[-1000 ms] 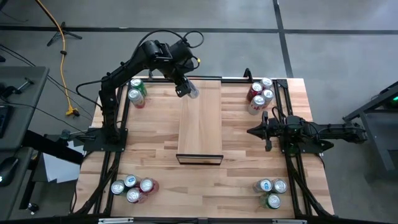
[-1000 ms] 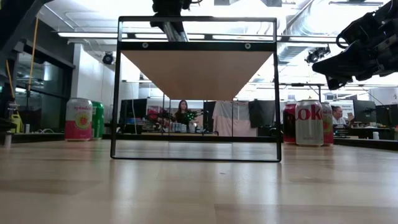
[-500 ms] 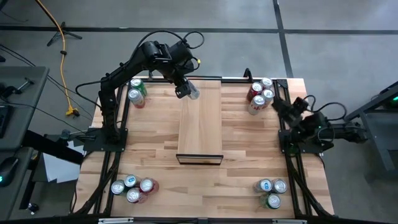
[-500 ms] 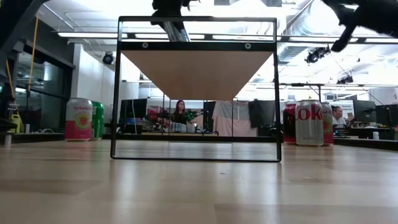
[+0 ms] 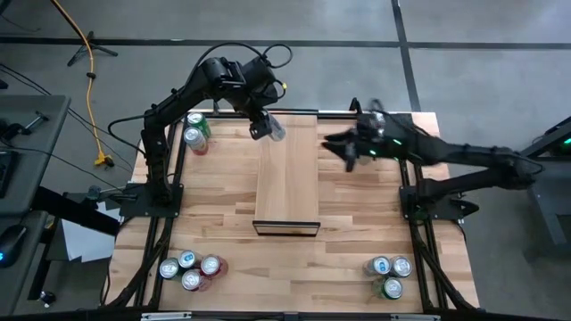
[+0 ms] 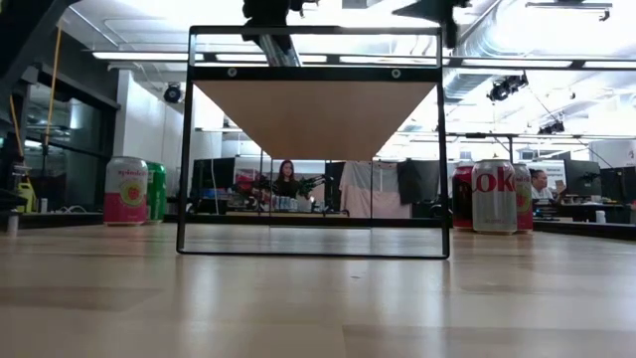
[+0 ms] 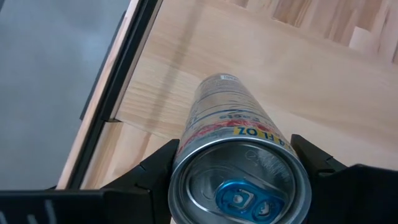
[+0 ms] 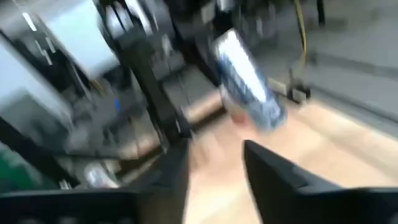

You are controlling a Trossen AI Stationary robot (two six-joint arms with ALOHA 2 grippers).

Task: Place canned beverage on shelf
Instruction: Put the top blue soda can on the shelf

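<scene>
From above, a wooden worktop (image 5: pixel 223 214) carries a long pale shelf (image 5: pixel 287 174) down its middle, with a thin dark frame at its near end. The left gripper (image 5: pixel 261 130) holds a silver can (image 5: pixel 273 128) tilted over the shelf's far left corner. The right gripper (image 5: pixel 342 146) hangs just right of the shelf's far end, blurred. Clusters of cans sit at all four worktop corners.

At worktop level, the shelf's dark frame (image 6: pixel 314 139) stands upright, a pink can (image 6: pixel 125 190) to its left and a silver cola can (image 6: pixel 492 196) to its right.

The left wrist view shows the dark fingers (image 7: pixel 155 169) clamped on either side of the can (image 7: pixel 239 163), its tab end towards the camera.

The right wrist view is blurred; its fingers (image 8: pixel 280 169) stand apart, holding nothing, with the can (image 8: pixel 247 79) beyond.
</scene>
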